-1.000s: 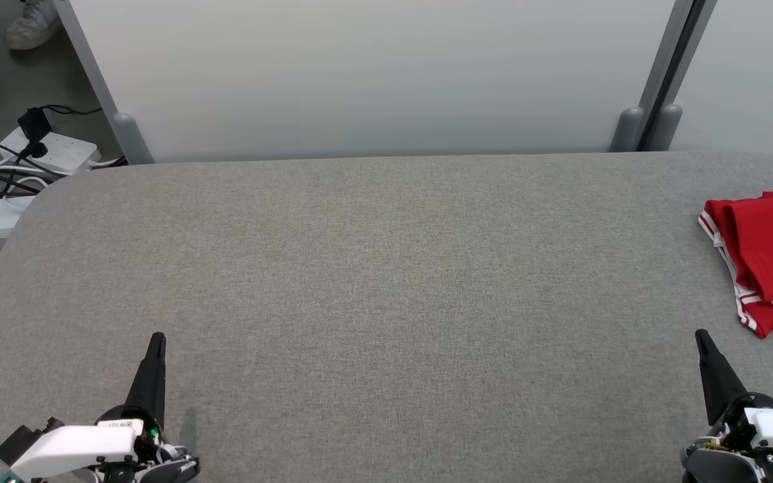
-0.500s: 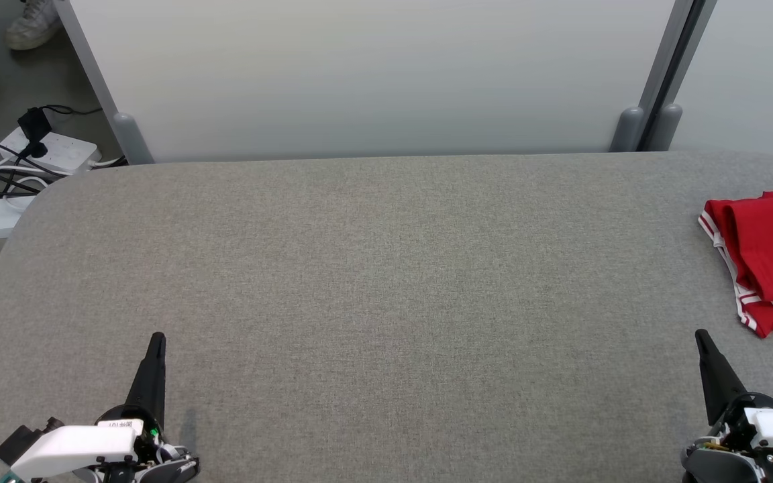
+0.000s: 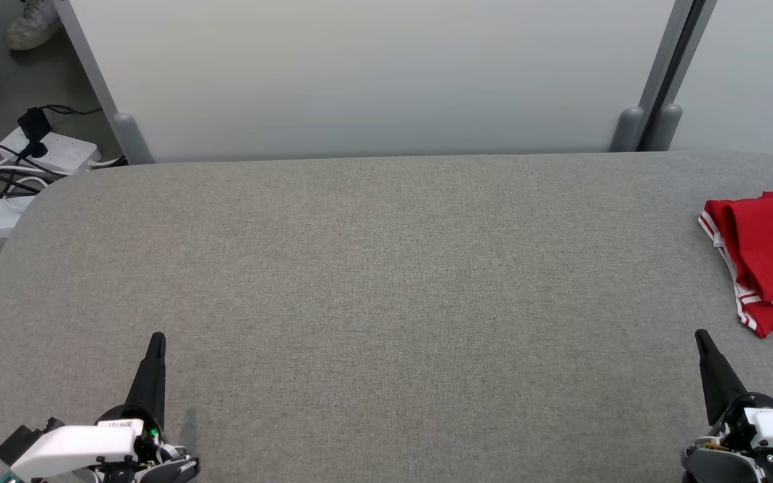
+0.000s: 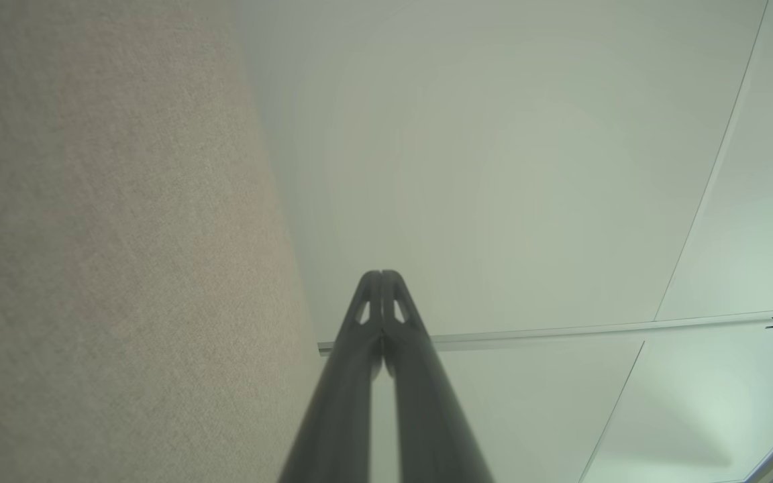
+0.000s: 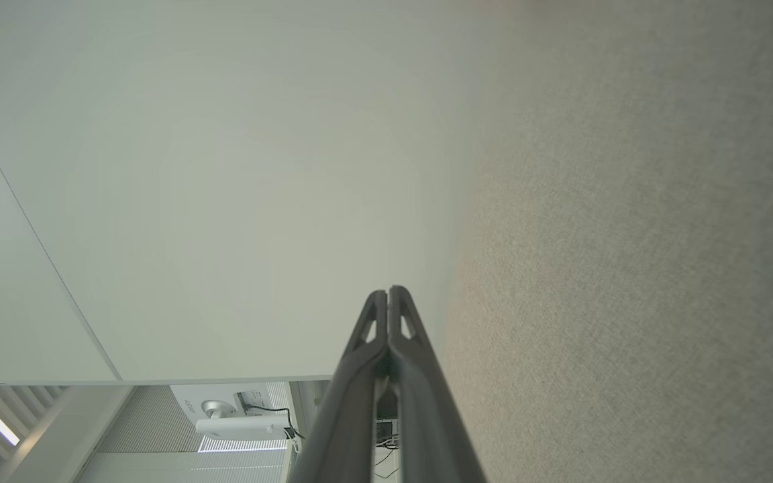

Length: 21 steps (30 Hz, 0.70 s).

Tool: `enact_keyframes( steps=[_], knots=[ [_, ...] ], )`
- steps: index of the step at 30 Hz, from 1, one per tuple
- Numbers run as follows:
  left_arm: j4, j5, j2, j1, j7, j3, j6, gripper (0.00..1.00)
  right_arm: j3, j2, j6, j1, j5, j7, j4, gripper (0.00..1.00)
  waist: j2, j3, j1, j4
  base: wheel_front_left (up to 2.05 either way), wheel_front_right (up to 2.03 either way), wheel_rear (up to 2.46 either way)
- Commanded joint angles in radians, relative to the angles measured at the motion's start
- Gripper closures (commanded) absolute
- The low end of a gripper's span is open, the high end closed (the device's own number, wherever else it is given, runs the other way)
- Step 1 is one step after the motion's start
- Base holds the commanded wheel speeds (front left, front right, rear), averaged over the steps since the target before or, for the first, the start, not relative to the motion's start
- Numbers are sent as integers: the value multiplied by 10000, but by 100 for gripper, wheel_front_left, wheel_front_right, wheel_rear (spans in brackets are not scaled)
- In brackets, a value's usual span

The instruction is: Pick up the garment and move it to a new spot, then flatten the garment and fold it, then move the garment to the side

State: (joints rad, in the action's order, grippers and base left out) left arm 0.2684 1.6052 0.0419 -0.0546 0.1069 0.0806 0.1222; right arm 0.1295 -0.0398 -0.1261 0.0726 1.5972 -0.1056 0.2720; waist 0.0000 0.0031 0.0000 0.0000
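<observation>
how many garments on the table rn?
1. The red garment lies on the table, at its right edge, cut off by the head view; more could lie beyond.

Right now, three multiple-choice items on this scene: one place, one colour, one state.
1. Where on the table does the garment lie?
A. left edge
B. centre
C. right edge

2. The garment's main colour?
A. blue
B. red
C. black

3. The left hand and right hand are:
A. both shut, empty
B. both open
C. both shut on the garment

Key:
1 C, it sits at the head view's right border.
2 B, red with white trim.
3 A, each hand's fingertips meet with nothing between.
</observation>
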Motion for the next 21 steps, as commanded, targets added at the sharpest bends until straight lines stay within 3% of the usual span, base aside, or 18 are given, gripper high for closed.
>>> enact_keyframes(
  steps=[1,21],
  knots=[
    [-231,34,83,-535,63,332,84,100,-154,-104,-46,353,111,-79,-272,100,0,0,0,0,0,0,0],
    [-232,34,83,-534,63,331,84,100,-155,-104,-46,353,113,-78,-272,100,0,0,0,0,0,0,0]
  ],
)
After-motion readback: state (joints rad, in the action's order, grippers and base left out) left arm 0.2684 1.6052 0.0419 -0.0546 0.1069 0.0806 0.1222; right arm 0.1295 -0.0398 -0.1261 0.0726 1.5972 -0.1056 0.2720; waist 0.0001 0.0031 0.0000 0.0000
